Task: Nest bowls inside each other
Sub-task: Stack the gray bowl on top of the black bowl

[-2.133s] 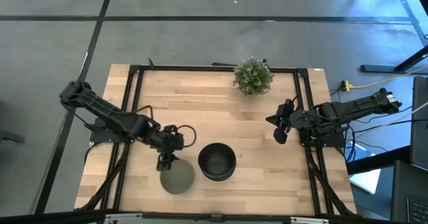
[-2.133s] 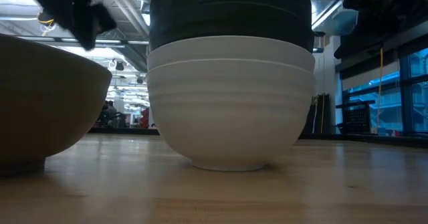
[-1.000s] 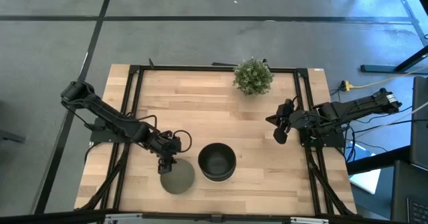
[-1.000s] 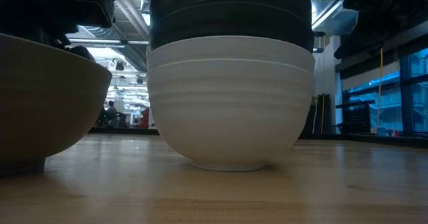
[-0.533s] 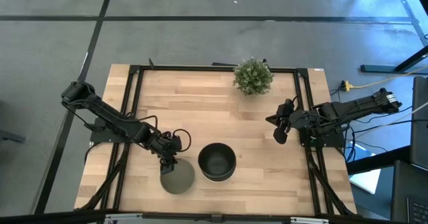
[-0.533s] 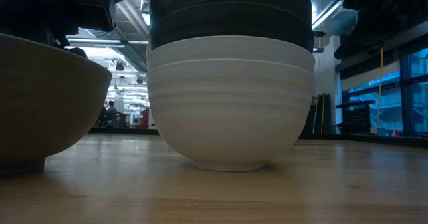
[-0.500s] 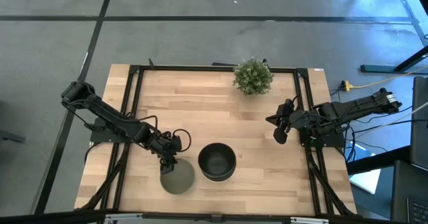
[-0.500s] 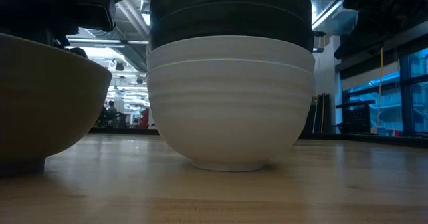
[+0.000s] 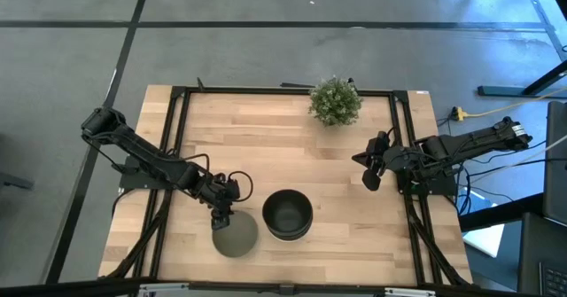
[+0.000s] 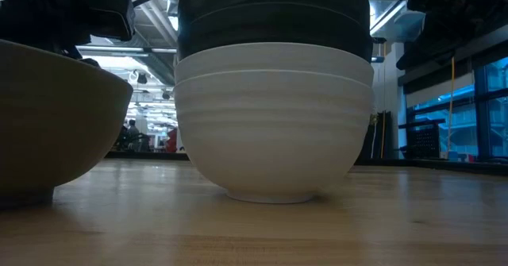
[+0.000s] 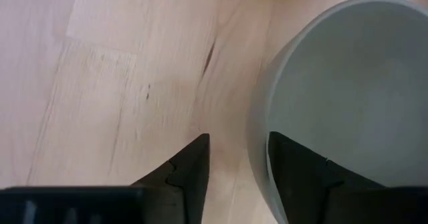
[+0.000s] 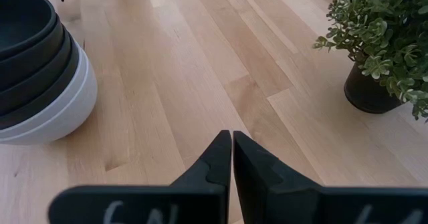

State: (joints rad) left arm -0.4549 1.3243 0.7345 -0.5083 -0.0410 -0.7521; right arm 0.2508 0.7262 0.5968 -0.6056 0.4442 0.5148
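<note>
The matte grey-olive bowl stands upright on its base near the table's near edge, and shows in the low view too. My left gripper points down at its far-left rim. It is open, with one finger outside the bowl and one inside. To the right stands the nested stack: black bowls inside white ones. My right gripper is shut and hovers over the table's right side. My left gripper comes from above with its open fingers astride the grey-olive bowl's far-left rim, one finger inside and one outside. Whether either finger touches the rim, I cannot tell. The bowl rests on the table.
A small green potted plant stands at the table's far edge, also seen in the right wrist view. A black frame runs along the table's sides. Bare wood lies between the stack and the plant.
My left gripper has come down a little toward the grey-olive bowl's far-left rim and then kept nearly still. The bowls have not moved.
</note>
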